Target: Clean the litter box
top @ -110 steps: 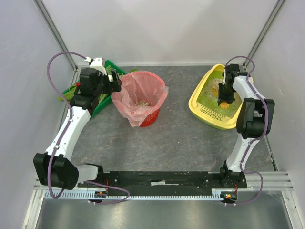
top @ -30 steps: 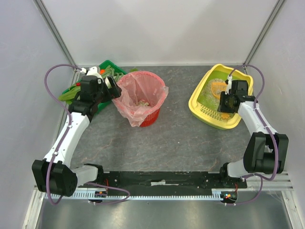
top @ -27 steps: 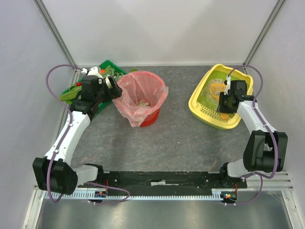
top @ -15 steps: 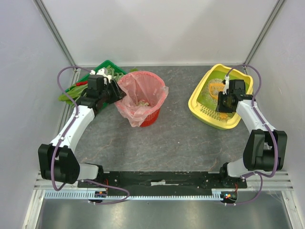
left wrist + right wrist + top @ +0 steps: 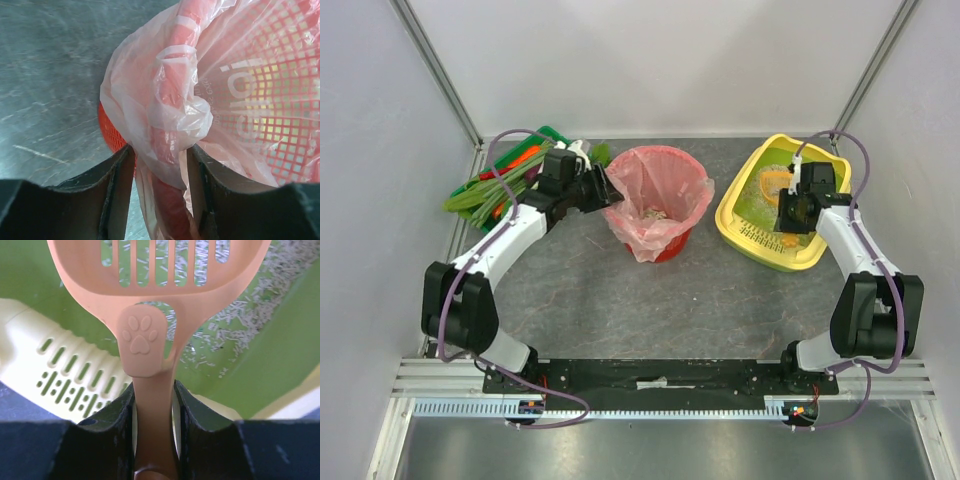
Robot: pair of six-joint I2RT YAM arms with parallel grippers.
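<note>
The yellow litter box (image 5: pixel 733 212) stands at the right rear, lime-green inside (image 5: pixel 35 285), with pale litter (image 5: pixel 240 310) scattered on its floor and a slotted rim (image 5: pixel 60 371) at the near end. My right gripper (image 5: pixel 792 212) (image 5: pixel 153 392) hangs over that end, shut on the handle of an orange slotted scoop (image 5: pixel 777 184) (image 5: pixel 142 337). The scoop's blade is held above the litter. My left gripper (image 5: pixel 601 190) (image 5: pixel 160 197) is shut on the rim of the red basket (image 5: pixel 672 246) (image 5: pixel 112 135), pinching its pink bag (image 5: pixel 165 115) too.
A green tray (image 5: pixel 552 133) of vegetables sits at the left rear, behind my left arm. The red basket holds some pale litter at the bottom of its bag (image 5: pixel 655 212). Grey tabletop (image 5: pixel 650 300) lies between the basket and the arm bases; white walls close in on both sides.
My left gripper has closed on the basket's rim and dragged the basket to the right, toward the litter box. The right gripper with the scoop has barely moved.
</note>
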